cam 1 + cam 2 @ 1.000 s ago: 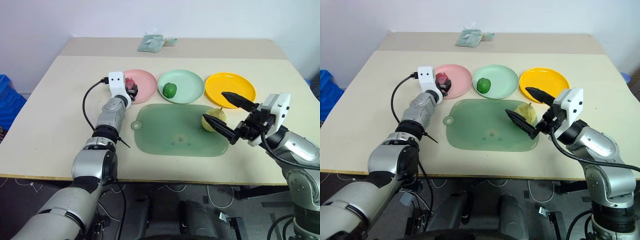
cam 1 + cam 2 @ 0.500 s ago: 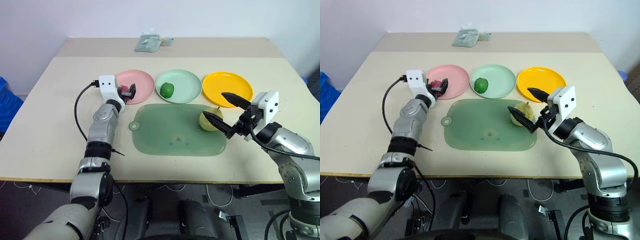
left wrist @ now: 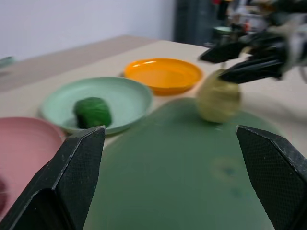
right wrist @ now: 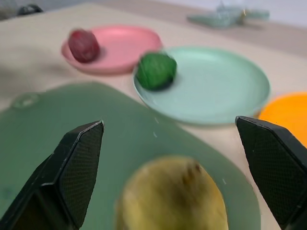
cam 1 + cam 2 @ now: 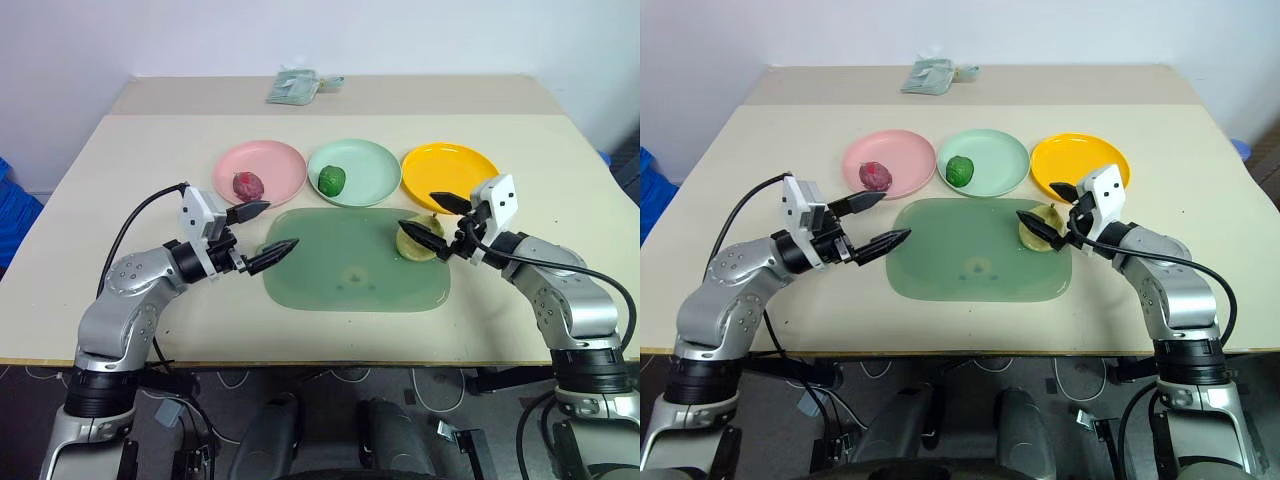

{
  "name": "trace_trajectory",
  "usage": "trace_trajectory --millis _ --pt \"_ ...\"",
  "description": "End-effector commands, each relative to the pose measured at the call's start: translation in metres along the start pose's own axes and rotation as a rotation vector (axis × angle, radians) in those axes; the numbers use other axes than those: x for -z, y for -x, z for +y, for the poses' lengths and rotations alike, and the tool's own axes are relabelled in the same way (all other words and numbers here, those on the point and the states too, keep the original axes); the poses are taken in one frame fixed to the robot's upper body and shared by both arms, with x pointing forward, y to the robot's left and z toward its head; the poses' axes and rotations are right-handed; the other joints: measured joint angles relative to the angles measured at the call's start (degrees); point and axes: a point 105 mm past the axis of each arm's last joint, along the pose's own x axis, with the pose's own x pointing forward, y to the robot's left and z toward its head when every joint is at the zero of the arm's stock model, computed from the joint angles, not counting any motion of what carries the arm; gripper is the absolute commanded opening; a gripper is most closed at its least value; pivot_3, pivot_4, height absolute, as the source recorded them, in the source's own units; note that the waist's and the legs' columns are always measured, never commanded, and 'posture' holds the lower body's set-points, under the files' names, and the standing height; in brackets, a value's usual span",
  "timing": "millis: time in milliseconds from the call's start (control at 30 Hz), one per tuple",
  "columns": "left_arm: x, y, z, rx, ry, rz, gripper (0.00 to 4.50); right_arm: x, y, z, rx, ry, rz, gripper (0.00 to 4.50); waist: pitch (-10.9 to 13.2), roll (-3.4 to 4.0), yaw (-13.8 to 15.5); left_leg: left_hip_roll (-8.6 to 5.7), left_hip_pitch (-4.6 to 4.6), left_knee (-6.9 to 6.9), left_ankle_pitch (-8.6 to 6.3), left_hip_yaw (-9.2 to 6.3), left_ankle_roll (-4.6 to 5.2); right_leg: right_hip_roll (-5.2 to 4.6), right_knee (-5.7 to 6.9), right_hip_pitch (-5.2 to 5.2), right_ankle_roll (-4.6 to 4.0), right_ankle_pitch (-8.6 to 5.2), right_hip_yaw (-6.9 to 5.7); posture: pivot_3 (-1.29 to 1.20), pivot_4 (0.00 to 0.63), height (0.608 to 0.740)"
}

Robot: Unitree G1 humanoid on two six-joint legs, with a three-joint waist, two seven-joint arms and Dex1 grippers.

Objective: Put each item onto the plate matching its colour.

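Observation:
The red-magenta item point(image 5: 247, 184) lies on the pink plate point(image 5: 278, 160). A bumpy green item point(image 5: 331, 180) sits on the mint plate point(image 5: 372, 172). The yellow-orange plate point(image 5: 450, 170) holds nothing. The pale yellow item point(image 5: 410, 247) rests at the right end of the green mat point(image 5: 340, 275). My right gripper point(image 5: 417, 211) is open, one finger above the yellow item and one in front of it. My left gripper point(image 5: 283, 224) is open and holds nothing, level over the mat's left edge, just short of the pink plate.
A folded pale green packet point(image 5: 298, 86) lies at the back of the table point(image 5: 120, 200). The three plates stand in a row just behind the mat. Bare tabletop lies to the left and right of them.
My left gripper has drawn back from the pink plate to the mat's left edge, leaving the red item on the plate. My right gripper has come down, still open, at the yellow item.

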Motion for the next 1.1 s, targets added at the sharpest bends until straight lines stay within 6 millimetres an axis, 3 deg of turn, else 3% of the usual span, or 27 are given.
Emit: trace_trajectory --millis 33,333,500,700,800,867,967,1100 --pt "-0.012 0.003 -0.016 0.065 -0.035 -0.025 4.45 -0.003 0.000 -0.002 -0.023 0.040 0.004 4.50 0.0 0.00 -0.1 0.00 0.00 0.00 0.00 0.01 0.00 0.00 -0.01 0.00 0.00 0.00 0.00 0.00 0.150 0.740" --pt "-0.014 0.019 -0.029 0.141 -0.030 0.024 4.45 0.013 -0.004 0.003 -0.084 0.004 0.050 4.50 0.0 0.01 -0.1 0.02 0.00 -0.02 0.00 0.01 0.00 0.01 -0.02 -0.01 -0.01 0.00 0.01 0.00 0.150 0.740" --pt "-0.014 0.030 -0.037 0.220 -0.016 0.073 4.50 0.013 -0.006 0.002 -0.085 0.006 0.052 2.92 0.0 0.02 -0.1 0.02 0.01 -0.04 0.00 0.01 0.00 -0.01 -0.02 -0.02 -0.02 -0.01 0.01 0.00 0.150 0.740" --pt "-0.014 0.039 -0.044 0.288 0.001 0.118 4.50 0.007 -0.009 0.002 -0.074 0.025 0.043 2.89 0.0 0.02 0.0 0.02 0.00 -0.05 -0.01 0.01 0.00 -0.04 -0.04 -0.02 -0.03 -0.02 0.01 0.00 0.150 0.740" --pt "-0.014 0.039 -0.045 0.298 -0.001 0.121 4.50 -0.008 -0.014 -0.001 -0.066 0.030 -0.003 2.89 0.0 0.05 -0.1 0.02 0.00 -0.05 -0.01 0.01 0.00 -0.05 -0.05 -0.02 -0.04 -0.02 0.01 0.00 0.150 0.740" --pt "-0.016 0.036 -0.044 0.288 -0.008 0.110 4.50 -0.023 -0.019 -0.009 -0.039 0.039 -0.047 2.89 0.0 0.08 -0.1 0.02 0.00 -0.06 -0.01 0.02 0.00 -0.05 -0.05 -0.04 -0.04 -0.02 0.01 0.00 0.150 0.740" --pt "-0.021 0.025 -0.045 0.262 -0.010 0.077 4.50 -0.044 -0.034 -0.049 0.139 0.103 -0.119 2.89 0.1 0.09 -0.4 0.03 0.00 -0.07 -0.01 0.02 -0.01 -0.04 -0.04 -0.06 -0.04 -0.01 0.00 0.00 0.150 0.740" --pt "-0.025 0.013 -0.045 0.216 -0.009 0.039 4.50 -0.044 -0.048 -0.089 0.306 0.103 -0.126 2.89 0.1 0.08 -0.2 0.03 0.01 -0.07 0.00 0.05 -0.01 0.07 -0.07 -0.04 -0.05 0.01 -0.02 0.00 0.150 0.740"
